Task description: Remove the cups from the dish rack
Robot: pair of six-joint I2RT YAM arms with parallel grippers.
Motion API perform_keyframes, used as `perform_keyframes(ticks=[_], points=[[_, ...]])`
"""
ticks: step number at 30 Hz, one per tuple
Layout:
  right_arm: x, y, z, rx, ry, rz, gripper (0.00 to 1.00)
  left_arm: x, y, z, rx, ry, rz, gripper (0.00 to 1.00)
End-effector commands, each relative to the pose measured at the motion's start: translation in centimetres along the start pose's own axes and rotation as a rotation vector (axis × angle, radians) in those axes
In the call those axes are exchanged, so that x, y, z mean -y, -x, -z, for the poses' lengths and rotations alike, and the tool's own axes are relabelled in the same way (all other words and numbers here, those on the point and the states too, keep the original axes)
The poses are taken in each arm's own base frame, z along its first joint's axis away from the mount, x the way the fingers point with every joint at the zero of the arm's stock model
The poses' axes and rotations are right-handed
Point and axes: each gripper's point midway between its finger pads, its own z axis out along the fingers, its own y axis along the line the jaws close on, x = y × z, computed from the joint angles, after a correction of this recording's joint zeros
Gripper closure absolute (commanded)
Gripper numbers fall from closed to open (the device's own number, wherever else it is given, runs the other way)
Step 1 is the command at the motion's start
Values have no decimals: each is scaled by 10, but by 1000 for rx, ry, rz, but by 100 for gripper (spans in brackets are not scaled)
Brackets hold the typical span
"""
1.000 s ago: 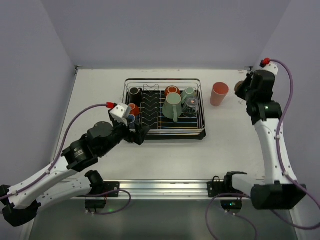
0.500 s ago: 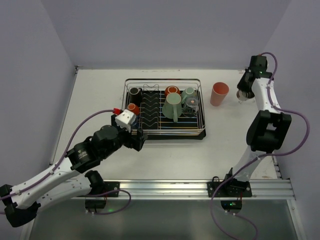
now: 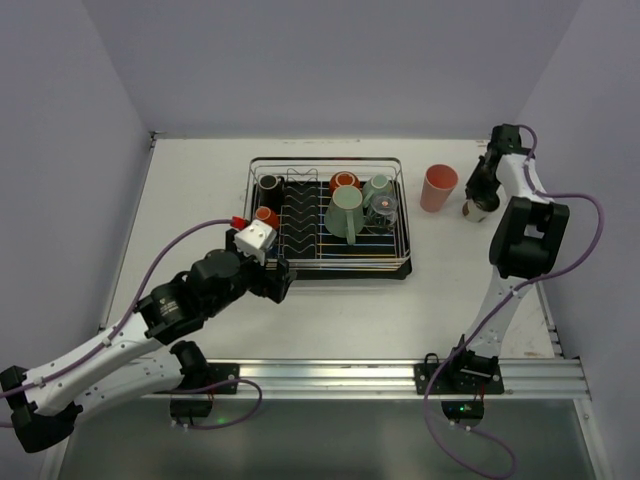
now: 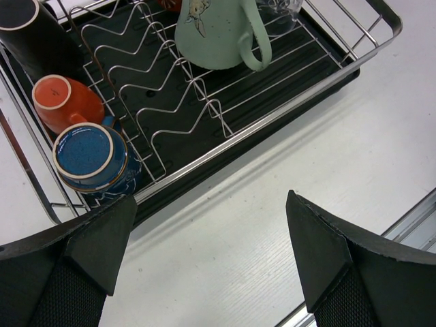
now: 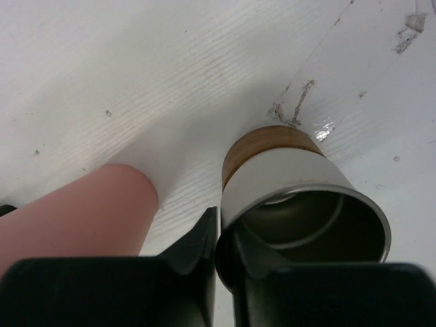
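The dish rack [image 3: 400, 245] stands mid-table and holds a black cup [image 3: 268, 184], an orange cup [image 3: 266, 215], an orange mug [image 3: 344, 182], two mint-green mugs [image 3: 345, 213] and a clear glass [image 3: 382, 208]. The left wrist view shows the rack's near corner [image 4: 272, 112] with a blue cup [image 4: 92, 153], the orange cup [image 4: 65, 102], the black cup [image 4: 30, 37] and a mint mug [image 4: 214, 30]. My left gripper [image 3: 279, 283] [image 4: 208, 252] is open over bare table beside that corner. My right gripper [image 3: 481, 188] [image 5: 221, 248] is shut on the rim of a metal cup [image 3: 476, 209] [image 5: 300, 197], base at the table, beside the pink tumbler [image 3: 437, 187] [image 5: 75, 211].
The table [image 3: 200, 180] is walled at the back and both sides. An aluminium rail [image 3: 330, 375] runs along the near edge, with both arm bases on it. The right arm's cable loops out at the right edge.
My right arm has swung the metal cup down to the table next to the pink tumbler. My left gripper has shifted slightly along the rack's near left corner, still open.
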Motion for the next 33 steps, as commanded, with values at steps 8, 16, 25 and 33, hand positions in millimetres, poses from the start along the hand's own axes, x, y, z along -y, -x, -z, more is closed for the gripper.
perform_keyframes(ticks=[8,16,25,33], points=[[-12,39,68,158,61,-41,41,-4,9,-3,25,16,-11,0],[-30,39,195,544,349,-193,32,15,40,-16,39,-21,72,0],[-95,-107,239,495,840,-83,16,46,82,-91,90,0,193,0],[-79,-176,243,488,909,-17,2,35,109,-179,114,233,100,0]])
